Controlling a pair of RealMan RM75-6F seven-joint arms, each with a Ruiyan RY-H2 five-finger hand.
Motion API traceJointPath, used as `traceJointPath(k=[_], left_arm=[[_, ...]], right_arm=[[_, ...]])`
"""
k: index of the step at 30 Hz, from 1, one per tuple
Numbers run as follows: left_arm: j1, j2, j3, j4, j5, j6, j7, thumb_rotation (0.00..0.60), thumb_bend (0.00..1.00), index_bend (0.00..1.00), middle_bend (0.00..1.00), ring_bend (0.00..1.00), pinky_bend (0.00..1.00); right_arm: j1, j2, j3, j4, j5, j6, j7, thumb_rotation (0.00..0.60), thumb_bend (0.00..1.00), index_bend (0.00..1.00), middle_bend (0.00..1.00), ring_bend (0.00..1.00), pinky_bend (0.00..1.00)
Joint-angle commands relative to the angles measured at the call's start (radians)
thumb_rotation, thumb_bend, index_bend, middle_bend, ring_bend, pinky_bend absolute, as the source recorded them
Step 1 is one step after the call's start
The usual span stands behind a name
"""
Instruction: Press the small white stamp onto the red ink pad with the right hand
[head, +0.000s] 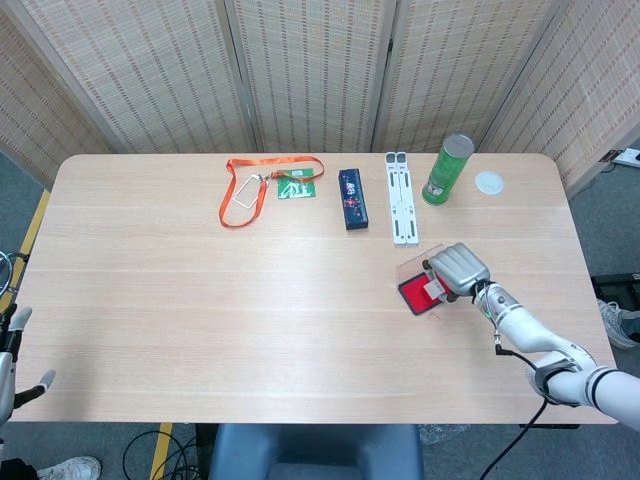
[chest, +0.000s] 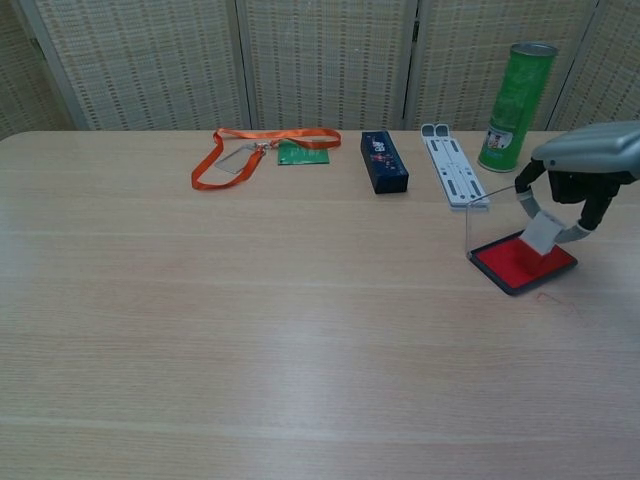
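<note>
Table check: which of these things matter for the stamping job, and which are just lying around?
In the job:
right robot hand, pinching the stamp
small white stamp, held over the pad
red ink pad, clear lid open

Lying about:
orange lanyard
green card
dark blue box
white folding stand
green can
white cap

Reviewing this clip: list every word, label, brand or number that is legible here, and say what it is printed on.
None reads clearly.
Green can: pale markings on its side, too blurred to read.
Dark blue box: small red and white print on top, too small to read.
Green card on the orange lanyard: white marks, illegible.
Small white stamp, held by the right hand over the red ink pad: no visible text.
</note>
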Motion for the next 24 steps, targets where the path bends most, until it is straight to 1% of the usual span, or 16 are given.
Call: traceJointPath(k=[1, 3, 6, 10, 14, 24], left_arm=[[0.002, -0.001, 0.001, -0.002, 0.003, 0.005, 0.004, 0.6, 0.23, 0.0, 0.06, 0.08, 0.26], [0.003, -0.003, 0.001, -0.003, 0.006, 0.008, 0.008, 0.6, 0.23, 0.0, 0.06, 0.08, 0.26], [0.003, -0.005, 0.002, -0.003, 0.009, 0.009, 0.013, 0.6, 0.23, 0.0, 0.06, 0.08, 0.26], [0.002, -0.006, 0.002, -0.003, 0.01, 0.008, 0.014, 0.6, 0.23, 0.0, 0.06, 0.08, 0.26], [0.001, -0.006, 0.001, -0.002, 0.011, 0.006, 0.012, 0.6, 0.23, 0.0, 0.06, 0.08, 0.26], [0.005, -0.001, 0.0, -0.003, 0.017, 0.014, -0.001, 0.6, 0.23, 0.0, 0.06, 0.08, 0.26]], right_arm=[[-0.023, 0.111, 0.001, -0.156, -0.01, 0.061, -0.078, 0.6, 0.28, 0.83, 1.0, 0.87, 0.51], [-0.034, 0.159, -0.004, -0.234, -0.008, 0.077, -0.116, 0.6, 0.28, 0.83, 1.0, 0.86, 0.51], [-0.049, 0.2, -0.015, -0.314, -0.007, 0.093, -0.157, 0.6, 0.28, 0.83, 1.0, 0.86, 0.51], [-0.068, 0.217, -0.035, -0.37, -0.028, 0.104, -0.157, 0.6, 0.27, 0.83, 1.0, 0.86, 0.51], [-0.075, 0.209, -0.055, -0.372, -0.05, 0.097, -0.172, 0.6, 0.26, 0.83, 1.0, 0.87, 0.51], [-0.072, 0.118, -0.067, -0.282, -0.05, 0.058, -0.192, 0.6, 0.26, 0.83, 1.0, 0.86, 0.51]])
